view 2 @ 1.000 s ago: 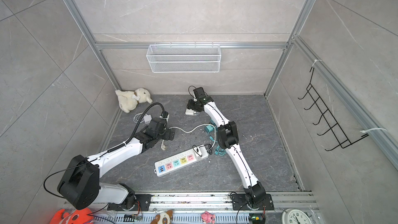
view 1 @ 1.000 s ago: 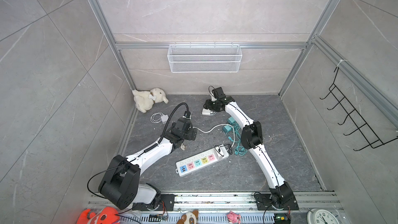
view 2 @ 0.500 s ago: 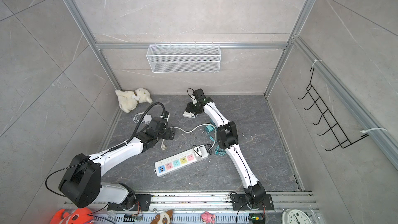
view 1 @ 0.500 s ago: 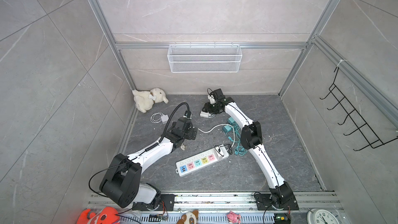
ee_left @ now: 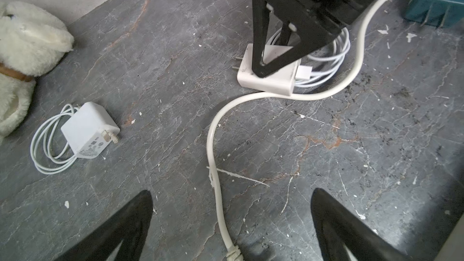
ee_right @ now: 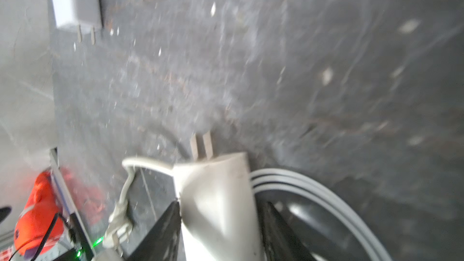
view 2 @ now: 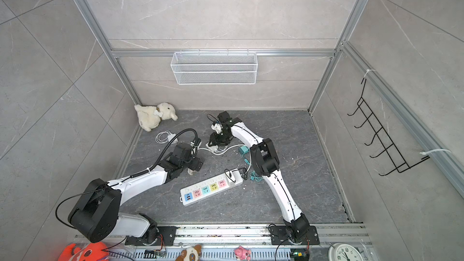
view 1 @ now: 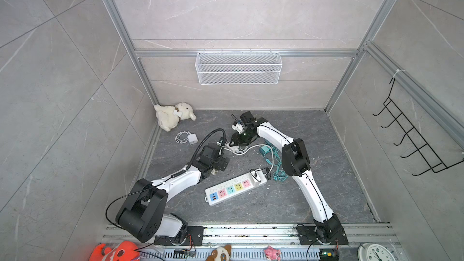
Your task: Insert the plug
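While plug (ee_left: pixel 271 84) is gripped, power strip (view 1: pixel 236 189) waits

Because the prongs (ee_right: pixel 200 144) must go in first, the right gripper (ee_right: pixel 221 207) pinches the plug by its sides, prongs clear, down at the floor (ee_left: pixel 351 146), well apart from the power strip. Nearby the left gripper (ee_left: pixel 231 192) hovers, fingers wide, empty.

Power strip (view 1: pixel 234 188), chargers (view 1: pixel 192 138) on dark floor (view 1: pixel 326 146)

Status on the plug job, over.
Left gripper open above cord. Right gripper shut on charger, prongs free. Strip: coloured sockets empty. Cord runs beside charger.
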